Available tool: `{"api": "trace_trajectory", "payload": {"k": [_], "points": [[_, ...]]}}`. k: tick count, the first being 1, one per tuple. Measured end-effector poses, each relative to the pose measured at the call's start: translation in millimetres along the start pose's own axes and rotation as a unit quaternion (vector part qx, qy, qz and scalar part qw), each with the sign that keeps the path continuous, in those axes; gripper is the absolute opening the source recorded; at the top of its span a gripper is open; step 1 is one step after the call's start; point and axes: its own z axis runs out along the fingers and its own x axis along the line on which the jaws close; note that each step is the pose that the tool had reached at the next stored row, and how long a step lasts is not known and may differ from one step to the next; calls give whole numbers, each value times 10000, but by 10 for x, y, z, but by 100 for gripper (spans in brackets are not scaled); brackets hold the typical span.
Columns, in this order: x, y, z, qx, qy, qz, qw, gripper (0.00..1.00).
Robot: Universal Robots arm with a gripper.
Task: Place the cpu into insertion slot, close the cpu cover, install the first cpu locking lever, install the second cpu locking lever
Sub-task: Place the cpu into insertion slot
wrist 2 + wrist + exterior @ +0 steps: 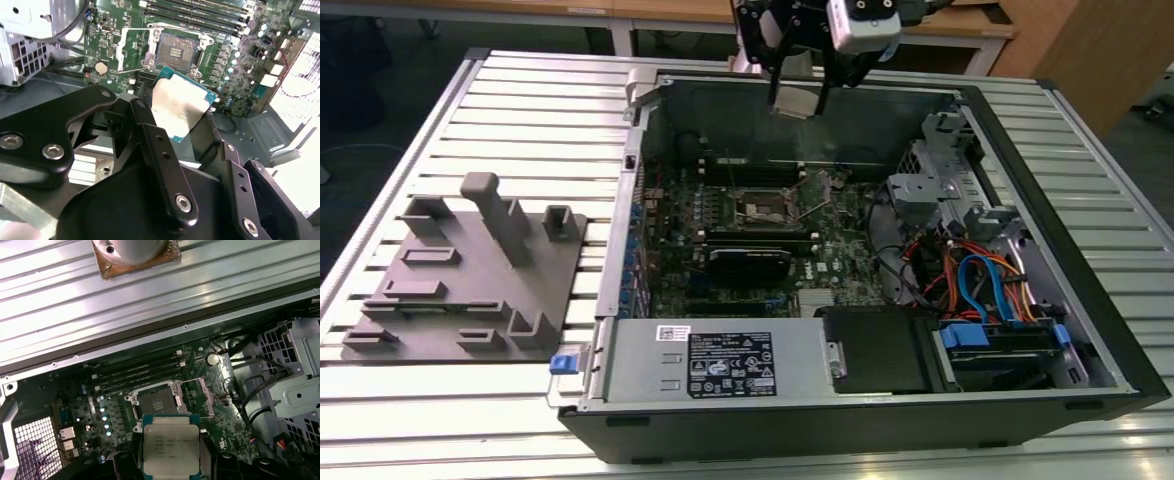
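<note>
Overhead, top centre of the exterior view, the gripper (797, 98) is clamping the cpu (170, 450); it probably wants levelling squarely over the insertion slot (157, 403).

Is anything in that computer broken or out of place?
Nothing looks damaged. The insertion slot sits empty with its cpu cover swung open, simply because the gripper holds the cpu above the case.
</note>
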Motion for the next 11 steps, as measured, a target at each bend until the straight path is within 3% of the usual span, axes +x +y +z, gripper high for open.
{"api": "trace_trajectory", "payload": {"k": [6, 11], "points": [[0, -1, 6, -8, -38, 436, 9990, 54], [0, -1, 8, -11, -52, 598, 9982, 54]]}}
